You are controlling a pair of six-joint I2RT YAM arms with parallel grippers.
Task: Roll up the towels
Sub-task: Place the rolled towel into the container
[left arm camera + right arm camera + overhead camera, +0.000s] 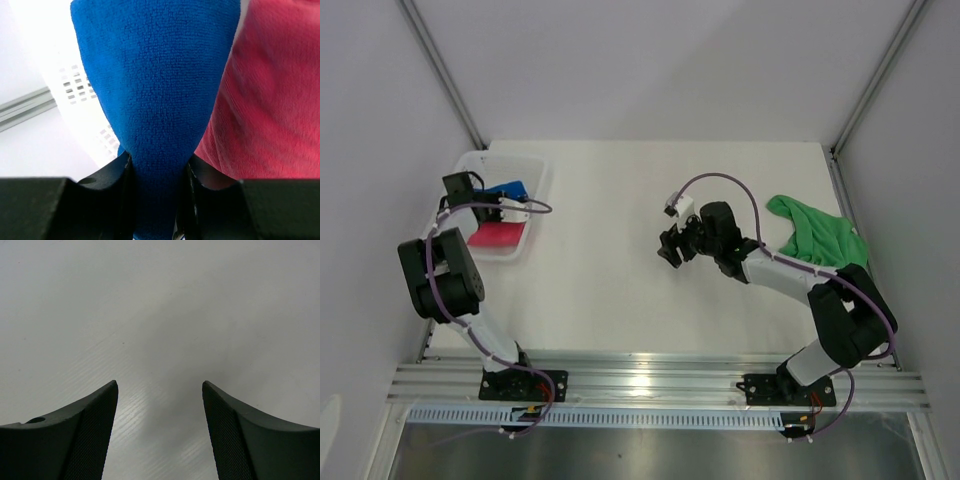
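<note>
Your left fingers (117,200) are clamped on the blue towel (155,90); both black tips show at the bottom edge, one each side of the cloth, pressed into it; the blue towel is narrow and bunched where the fingers pinch it, then fans wider toward the top of the view; its nap is sharp and in focus; the pink-red towel (270,110) fills the right side, touching the blue towel along its right edge, slightly blurred; the white mesh basket (75,90) shows at left behind the blue cloth, overexposed, a few small slots visible; a grey rail (25,107) runs tilted at far left.
</note>
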